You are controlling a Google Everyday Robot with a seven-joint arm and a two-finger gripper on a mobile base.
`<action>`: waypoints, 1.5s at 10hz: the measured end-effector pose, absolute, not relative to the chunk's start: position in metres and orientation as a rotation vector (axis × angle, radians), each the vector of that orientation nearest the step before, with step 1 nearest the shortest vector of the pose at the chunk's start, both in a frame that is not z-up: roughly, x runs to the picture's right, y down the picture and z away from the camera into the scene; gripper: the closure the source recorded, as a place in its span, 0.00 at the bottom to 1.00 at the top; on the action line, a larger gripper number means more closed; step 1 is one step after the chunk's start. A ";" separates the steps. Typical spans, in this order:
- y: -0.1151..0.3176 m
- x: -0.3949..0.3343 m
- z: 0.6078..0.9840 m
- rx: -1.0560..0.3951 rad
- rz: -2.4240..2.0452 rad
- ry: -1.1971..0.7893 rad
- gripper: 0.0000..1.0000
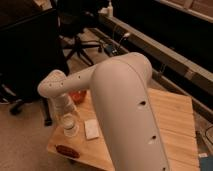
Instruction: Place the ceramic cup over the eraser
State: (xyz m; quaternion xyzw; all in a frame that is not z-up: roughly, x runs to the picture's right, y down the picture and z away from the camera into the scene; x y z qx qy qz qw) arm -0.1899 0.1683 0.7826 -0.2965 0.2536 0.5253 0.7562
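Note:
The white ceramic cup (70, 126) stands on the left part of the wooden table (170, 125). My gripper (65, 114) hangs at the end of the white arm (120, 100), right above the cup and touching or nearly touching its top. The black eraser is not in view; it may be hidden under the cup or behind the arm.
A flat white block (91, 128) lies just right of the cup. A dark red oval object (63, 149) lies at the table's front left corner. An orange-red bowl (77, 96) sits behind the gripper. Office chairs (82, 35) stand on the floor beyond.

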 end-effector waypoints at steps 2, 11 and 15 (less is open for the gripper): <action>0.179 -0.187 0.784 -0.700 1.149 0.567 0.37; 0.105 -0.161 0.783 -0.660 1.247 0.537 1.00; 0.006 -0.111 0.764 -0.494 1.385 0.484 1.00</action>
